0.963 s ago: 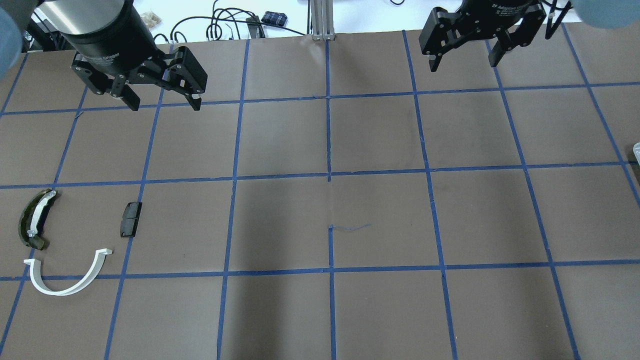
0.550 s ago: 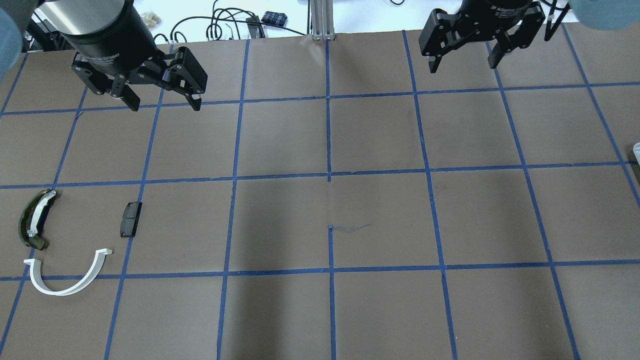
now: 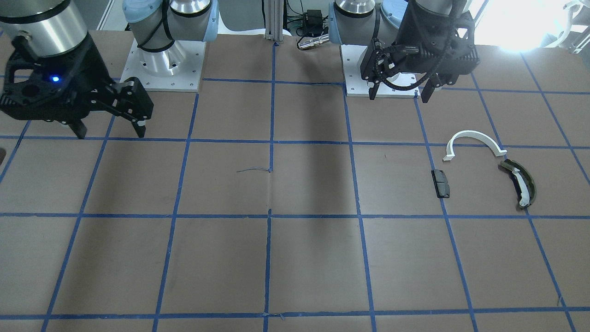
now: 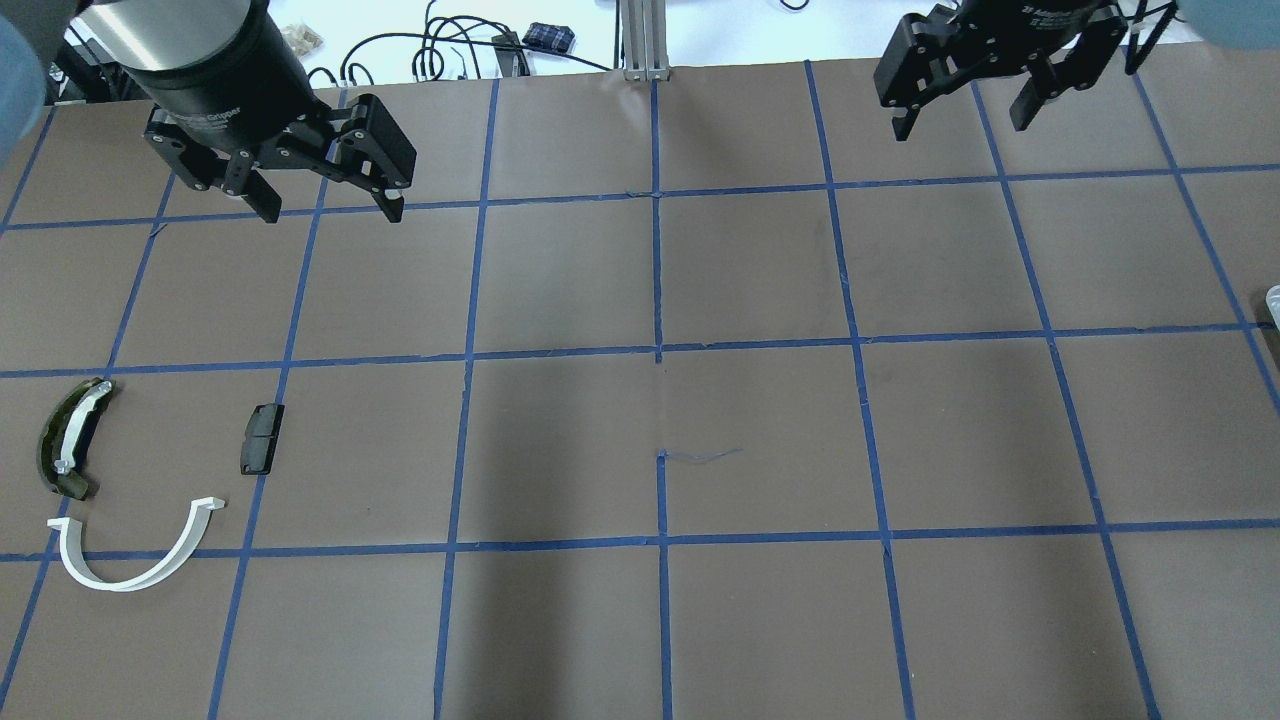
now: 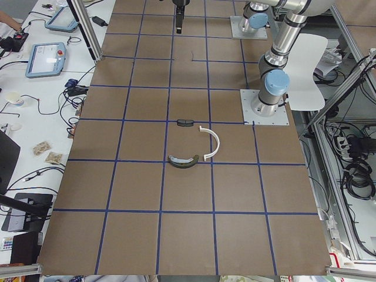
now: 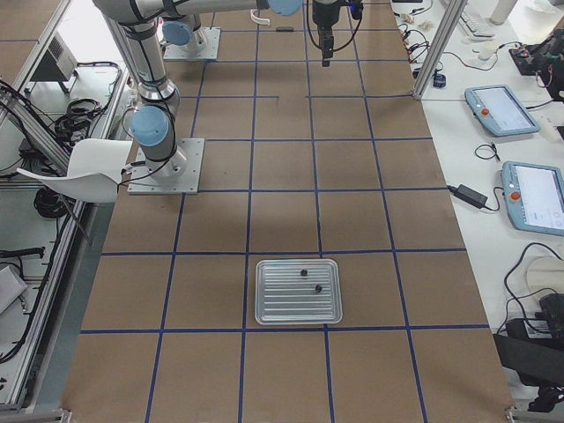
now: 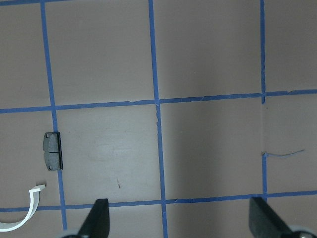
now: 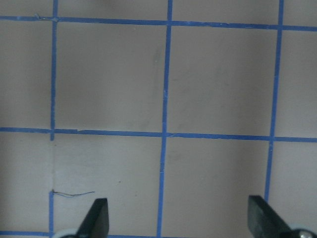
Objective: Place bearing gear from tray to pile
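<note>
The pile lies on the table's left side: a white half-ring arc (image 4: 135, 555), a dark olive curved piece (image 4: 68, 437) with a white strip, and a small black block (image 4: 262, 438). A metal tray (image 6: 280, 305) shows in the exterior right view with two small dark parts (image 6: 302, 272) in it, too small to name. My left gripper (image 4: 332, 214) is open and empty, high above the table beyond the pile. My right gripper (image 4: 962, 130) is open and empty at the far right. The left wrist view shows the block (image 7: 53, 150) and the arc's end (image 7: 30, 206).
The brown table (image 4: 760, 440) carries a grid of blue tape. The tray's edge (image 4: 1274, 298) just shows at the overhead view's right border. Cables and a post (image 4: 640, 40) lie beyond the far edge. The arm bases (image 3: 161, 69) stand on the robot's side.
My right gripper has moved to the right and toward the table's far edge, still open. The left gripper and the pile have not moved.
</note>
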### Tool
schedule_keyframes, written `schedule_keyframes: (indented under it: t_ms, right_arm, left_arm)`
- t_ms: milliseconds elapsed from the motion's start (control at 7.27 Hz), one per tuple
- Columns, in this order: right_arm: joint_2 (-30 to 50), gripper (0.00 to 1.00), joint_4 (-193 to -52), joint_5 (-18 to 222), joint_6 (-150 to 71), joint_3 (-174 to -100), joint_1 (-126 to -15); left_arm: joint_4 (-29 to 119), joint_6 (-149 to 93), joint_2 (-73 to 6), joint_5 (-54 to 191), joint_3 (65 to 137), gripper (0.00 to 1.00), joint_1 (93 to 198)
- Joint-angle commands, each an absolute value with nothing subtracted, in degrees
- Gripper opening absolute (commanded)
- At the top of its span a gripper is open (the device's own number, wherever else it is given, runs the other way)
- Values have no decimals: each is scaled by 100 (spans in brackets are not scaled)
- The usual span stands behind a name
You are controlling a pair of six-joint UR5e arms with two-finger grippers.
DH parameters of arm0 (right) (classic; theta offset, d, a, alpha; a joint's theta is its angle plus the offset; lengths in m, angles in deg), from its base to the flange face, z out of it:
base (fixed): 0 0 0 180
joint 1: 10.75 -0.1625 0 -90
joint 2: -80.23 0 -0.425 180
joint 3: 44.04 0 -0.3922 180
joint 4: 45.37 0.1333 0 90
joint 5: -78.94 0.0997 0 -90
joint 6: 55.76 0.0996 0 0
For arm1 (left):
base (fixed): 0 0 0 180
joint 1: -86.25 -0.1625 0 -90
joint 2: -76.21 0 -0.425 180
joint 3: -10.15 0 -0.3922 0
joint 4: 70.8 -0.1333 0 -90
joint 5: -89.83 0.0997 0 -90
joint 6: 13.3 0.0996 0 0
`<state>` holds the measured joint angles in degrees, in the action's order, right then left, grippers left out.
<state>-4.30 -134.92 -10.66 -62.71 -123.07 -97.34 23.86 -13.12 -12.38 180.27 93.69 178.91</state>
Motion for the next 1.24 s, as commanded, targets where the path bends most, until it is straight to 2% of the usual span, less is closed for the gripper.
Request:
schedule_keyframes:
  t_ms: [0,550,825,1101]
  right_arm:
    - [-467,100,-13554,-1044,-8566,-12271,-8682]
    - [-135,100,-13563,-1096,-11941,-12393,-6563]
    - [601,100,-13929,-1421,-13450,-12437,-5659]
    - [1506,100,-15210,-1379,-14038,-12446,-5059]
  left_arm:
    - [2386,-1312,-1238,18018,9374,100,17897]
    - [2386,-1312,-1238,18018,9374,100,17897]
    - [2386,-1312,-1238,18018,9374,100,17897]
    - [2386,-1312,-1238,18009,9374,100,17897]
